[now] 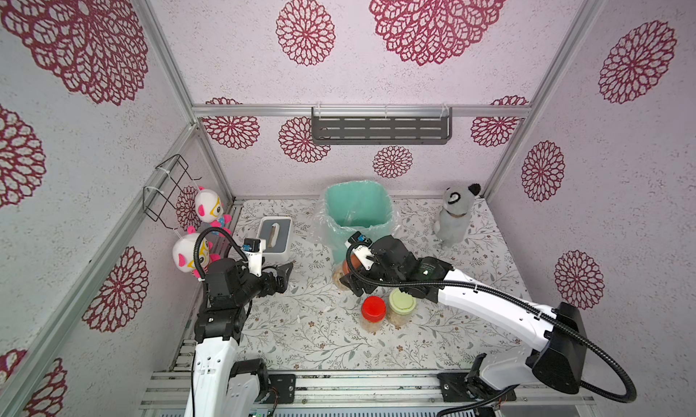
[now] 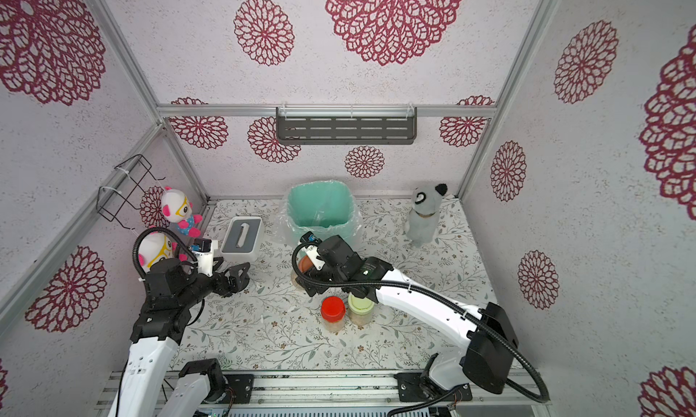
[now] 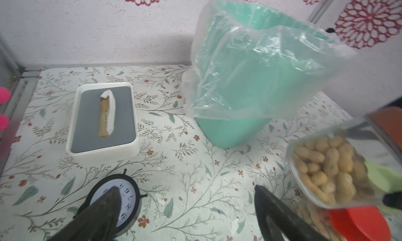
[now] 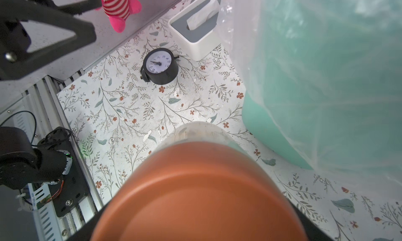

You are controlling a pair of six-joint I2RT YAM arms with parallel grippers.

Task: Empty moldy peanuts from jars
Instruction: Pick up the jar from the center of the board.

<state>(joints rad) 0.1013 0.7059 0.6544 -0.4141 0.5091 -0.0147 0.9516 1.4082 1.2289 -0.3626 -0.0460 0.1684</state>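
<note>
My right gripper (image 1: 348, 274) is shut on the brown-lidded jar (image 1: 341, 270), just in front of the mint-green bin. From the right wrist the brown lid (image 4: 200, 196) fills the space between the jaws. The left wrist view shows this jar (image 3: 330, 170) tilted above the table, with moldy peanuts (image 3: 326, 163) heaped inside. The red-lidded jar (image 1: 373, 313) and the pale-green-lidded jar (image 1: 402, 306) stand upright side by side nearer the front, both holding peanuts. My left gripper (image 1: 282, 274) hangs open and empty left of the jars, and its fingers (image 3: 272, 209) frame bare tablecloth.
The lined mint-green bin (image 1: 327, 204) stands at the back centre. A white tissue box (image 1: 274, 236) sits to its left, and a small black clock (image 4: 159, 65) lies under my left gripper. A grey plush dog (image 1: 455, 215) stands back right, and plush dolls (image 1: 209, 208) hang on the left wall.
</note>
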